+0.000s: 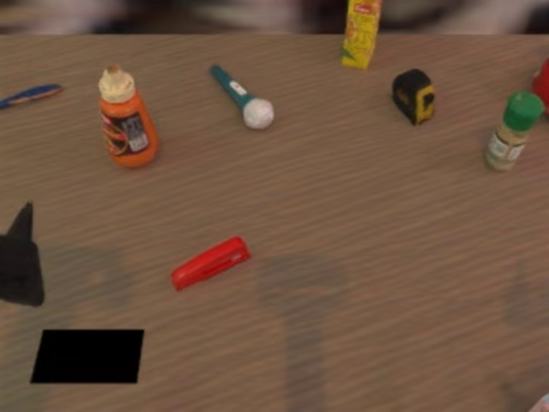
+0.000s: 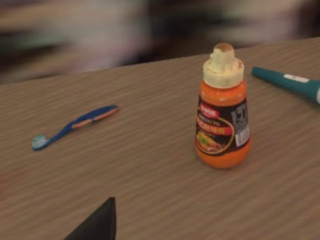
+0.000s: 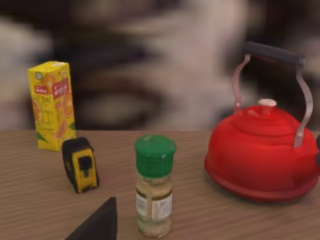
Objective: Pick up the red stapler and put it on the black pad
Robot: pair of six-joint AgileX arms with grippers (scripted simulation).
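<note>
The red stapler (image 1: 210, 263) lies flat and slanted on the desk (image 1: 360, 223), near the middle, untouched. The black pad (image 1: 88, 356) sits flat by the near left corner, apart from the stapler and bare. My left tool (image 1: 21, 257) shows at the left edge, about level with the stapler in depth, likely the arm suited to this pick; I cannot tell whether it is open or closed. My right tool is barely visible, parked at the right. An orange bottle (image 1: 127, 123) stands farther back, clear of the path.
</note>
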